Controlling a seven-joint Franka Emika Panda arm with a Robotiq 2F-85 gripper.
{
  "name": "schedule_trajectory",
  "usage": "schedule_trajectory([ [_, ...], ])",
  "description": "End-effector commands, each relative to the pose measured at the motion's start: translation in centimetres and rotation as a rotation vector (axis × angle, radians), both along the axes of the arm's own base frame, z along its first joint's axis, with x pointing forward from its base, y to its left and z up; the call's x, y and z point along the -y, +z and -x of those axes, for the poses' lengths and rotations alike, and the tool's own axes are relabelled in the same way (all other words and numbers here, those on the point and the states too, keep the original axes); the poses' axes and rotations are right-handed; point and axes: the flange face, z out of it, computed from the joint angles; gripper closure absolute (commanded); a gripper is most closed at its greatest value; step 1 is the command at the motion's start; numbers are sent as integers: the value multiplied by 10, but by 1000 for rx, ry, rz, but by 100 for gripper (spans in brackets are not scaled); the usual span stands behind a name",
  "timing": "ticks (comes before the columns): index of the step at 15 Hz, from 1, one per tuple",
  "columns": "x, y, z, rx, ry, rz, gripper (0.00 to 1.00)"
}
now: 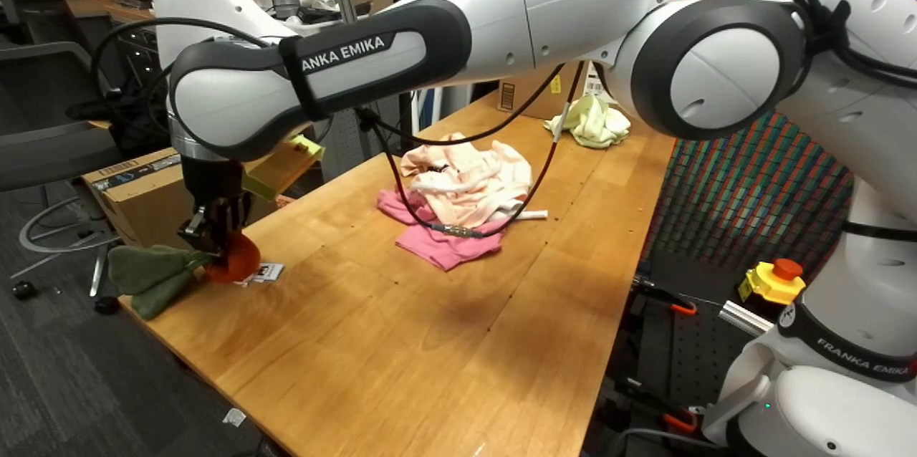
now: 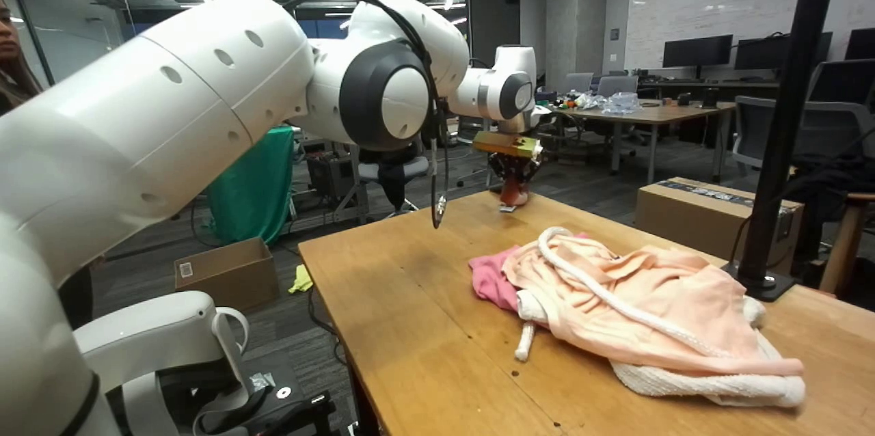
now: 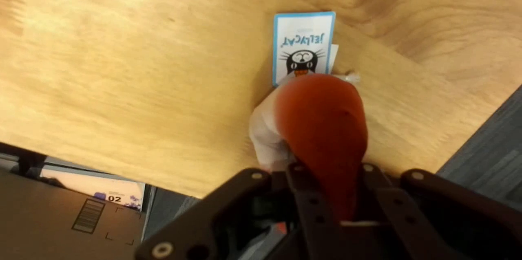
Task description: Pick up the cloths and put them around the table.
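While the tool (image 3: 334,169) pinched the red toy (image 3: 324,115) at the lower middle of the wrist frame, no cloth was in its grip: the peach cloth (image 1: 480,181) lay on the pink cloth (image 1: 455,248) at the centre of an exterior frame, the pale green cloth (image 1: 593,124) higher and to the right, all on the worktop (image 1: 401,357). Setting the toy down seemed the likely step; whether it rested there was unclear. Its green leaves (image 1: 152,271) met the edge at the frame's left, so doing it well called for shifting inward, loosening slowly, then rising straight.
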Motion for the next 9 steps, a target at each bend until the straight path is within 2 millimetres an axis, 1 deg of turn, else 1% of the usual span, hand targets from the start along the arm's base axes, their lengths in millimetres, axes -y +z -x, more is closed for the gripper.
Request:
schedule_trajectory([
  [1,0,2,11,-46,-10,-40,91],
  [4,1,5,16,-68,-8,-48,90],
  [5,1,7,18,-81,-3,-46,58],
  [6,2,8,21,-94,6,-32,57],
  [8,1,13,26,-101,27,-11,44],
  [9,1,15,29,-104,44,2,34],
])
